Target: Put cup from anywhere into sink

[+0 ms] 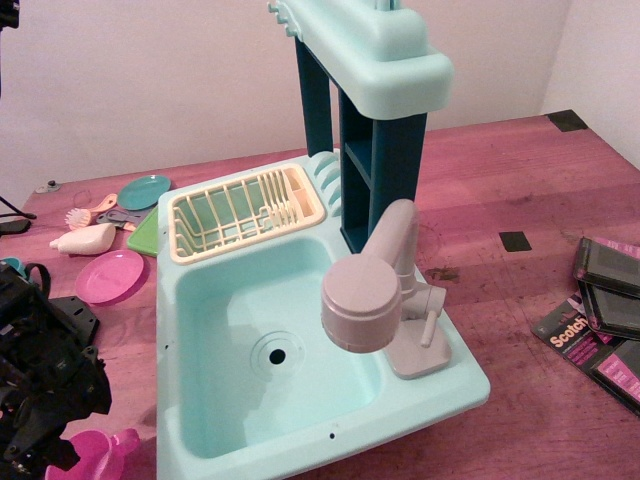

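The small hot-pink plastic cup [97,456] sits on the wooden table at about seven o'clock, just beside the large light aqua plastic sink [300,400] and outside its basin. The black robot gripper [40,385] is right above it at eight o'clock; whether its jaws are apart cannot be told.

"Is this a real kitchen?"

"No. It looks like a robot test room. The sink [300,350] is a plastic toy. It sits on a bare wooden worktop [500,180] with black tape marks [515,240]."

"What else shows it?"

"Plain white walls [150,80], and packs of sticky strips [600,320] lying at the side."
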Tool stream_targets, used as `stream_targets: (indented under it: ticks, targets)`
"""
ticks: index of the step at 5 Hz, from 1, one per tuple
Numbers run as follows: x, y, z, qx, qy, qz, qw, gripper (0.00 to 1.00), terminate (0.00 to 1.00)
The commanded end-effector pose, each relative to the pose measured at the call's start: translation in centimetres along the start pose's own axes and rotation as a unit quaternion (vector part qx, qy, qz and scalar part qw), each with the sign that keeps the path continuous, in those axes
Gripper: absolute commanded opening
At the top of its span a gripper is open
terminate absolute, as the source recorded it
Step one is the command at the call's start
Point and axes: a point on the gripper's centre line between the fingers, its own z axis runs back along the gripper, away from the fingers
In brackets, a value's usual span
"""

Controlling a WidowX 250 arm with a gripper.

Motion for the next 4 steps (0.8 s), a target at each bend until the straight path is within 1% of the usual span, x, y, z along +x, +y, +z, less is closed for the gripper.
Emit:
stream_targets:
  ticks: [1,2,4]
  targets:
    - [0.0,0.0,0.0,0.0,0.0,0.0,1.0,1.0,0.0]
    - [0.5,-0.2,-1.0,-0.005,0.007,-0.005,0.9999,1.0,0.0]
    - [0.7,-0.5,-3.1,-0.017,0.007,-0.01,0.9998,1.0,0.0]
